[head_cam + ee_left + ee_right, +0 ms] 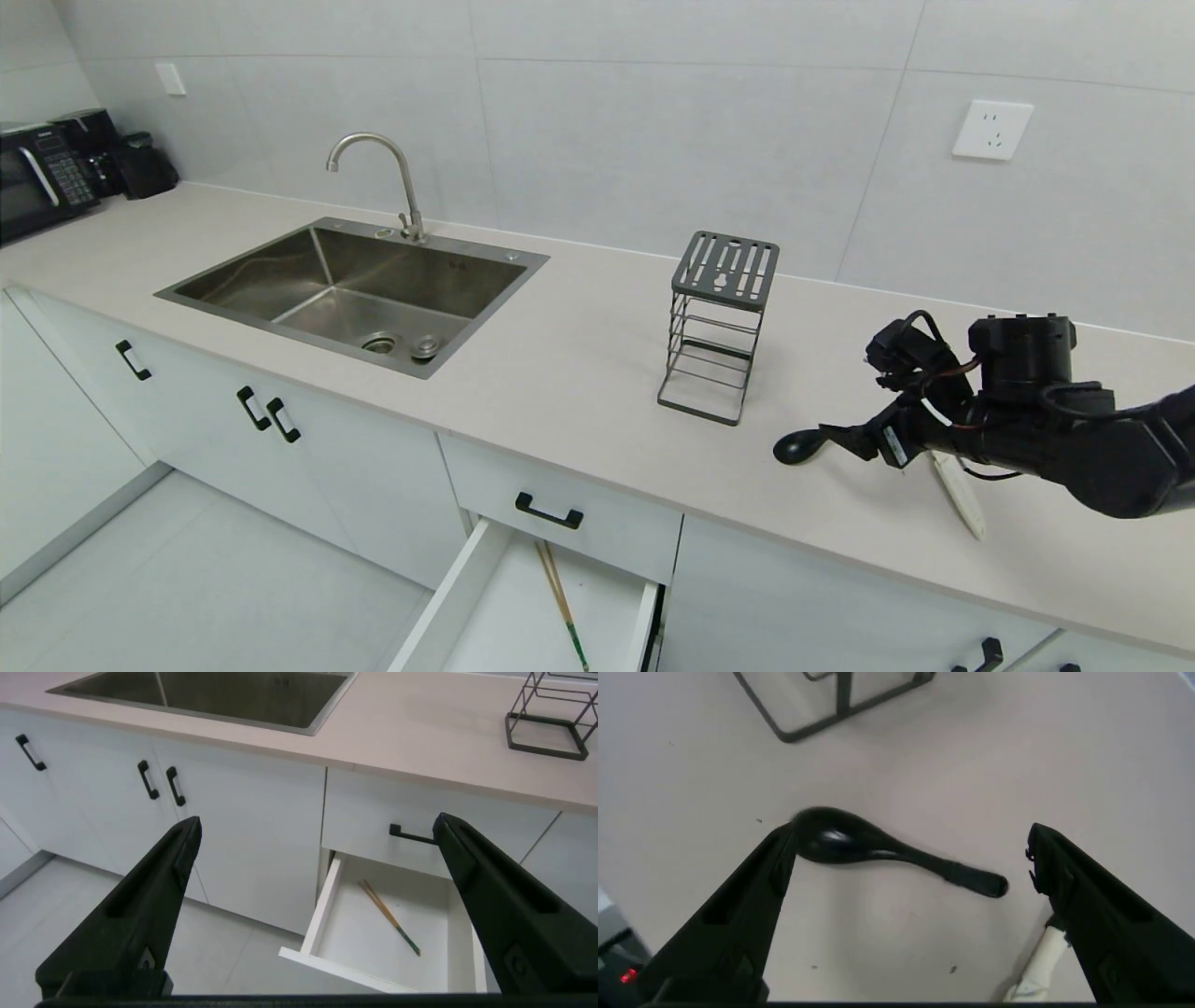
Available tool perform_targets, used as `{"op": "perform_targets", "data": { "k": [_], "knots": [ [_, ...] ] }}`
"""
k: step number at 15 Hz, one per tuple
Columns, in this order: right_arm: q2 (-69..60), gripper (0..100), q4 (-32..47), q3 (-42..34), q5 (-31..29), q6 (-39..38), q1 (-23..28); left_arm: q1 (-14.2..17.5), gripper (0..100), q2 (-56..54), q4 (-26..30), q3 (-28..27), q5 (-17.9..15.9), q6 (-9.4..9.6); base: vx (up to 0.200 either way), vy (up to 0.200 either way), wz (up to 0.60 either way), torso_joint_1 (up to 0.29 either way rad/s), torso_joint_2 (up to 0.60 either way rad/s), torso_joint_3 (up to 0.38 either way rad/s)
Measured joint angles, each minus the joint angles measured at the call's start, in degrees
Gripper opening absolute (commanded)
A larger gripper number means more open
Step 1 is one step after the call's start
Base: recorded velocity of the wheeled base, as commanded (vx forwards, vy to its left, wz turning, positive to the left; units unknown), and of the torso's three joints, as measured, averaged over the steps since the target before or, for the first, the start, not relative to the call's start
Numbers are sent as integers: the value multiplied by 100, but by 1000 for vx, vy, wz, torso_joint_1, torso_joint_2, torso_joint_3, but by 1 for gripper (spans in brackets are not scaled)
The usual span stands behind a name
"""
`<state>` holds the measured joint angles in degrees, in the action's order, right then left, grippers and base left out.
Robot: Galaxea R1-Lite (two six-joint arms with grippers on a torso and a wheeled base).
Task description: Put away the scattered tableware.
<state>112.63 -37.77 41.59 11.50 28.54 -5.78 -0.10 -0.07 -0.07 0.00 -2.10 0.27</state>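
And there is the black spoon [878, 851], flat on the pale worktop [990, 756], right in the gap between the right arm's fingers [738, 924]. They are spread wide, one on each side of it, and closed on nothing. The bowl end sits close by one fingertip and the blunt end of the handle points toward the other. The spoon is glossy and dark, with a rounded oval bowl tapering into a short, thick handle. Just beside the handle-side finger lies a white utensil [1038, 963], slim and smooth, partly hidden by that finger. Beyond the spoon a dark wire rack [726, 271] stands upright on the matte worktop, built of thin metal rods with a flat slotted top. Over on the left, the left arm's fingers [140, 915] are parted wide too, holding nothing, out in front of the white cabinets. Below them a drawer [318, 919] is pulled open, and a pair of chopsticks [391, 917], slender and wood-toned with green tips, lies slantwise on its white floor. Farther left, a brushed steel sink [420, 271] with a curved tap [403, 187] is set into the worktop.
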Motion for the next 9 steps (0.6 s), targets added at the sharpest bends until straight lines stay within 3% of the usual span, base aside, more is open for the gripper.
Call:
{"op": "perform_targets", "data": {
  "k": [9],
  "knots": [
    [739, 100, 191, 99, 656, 384, 280, 0, 100, 0, 0, 0, 0, -2, 0, 0, 0, 0, 0, 0]
  ]
}}
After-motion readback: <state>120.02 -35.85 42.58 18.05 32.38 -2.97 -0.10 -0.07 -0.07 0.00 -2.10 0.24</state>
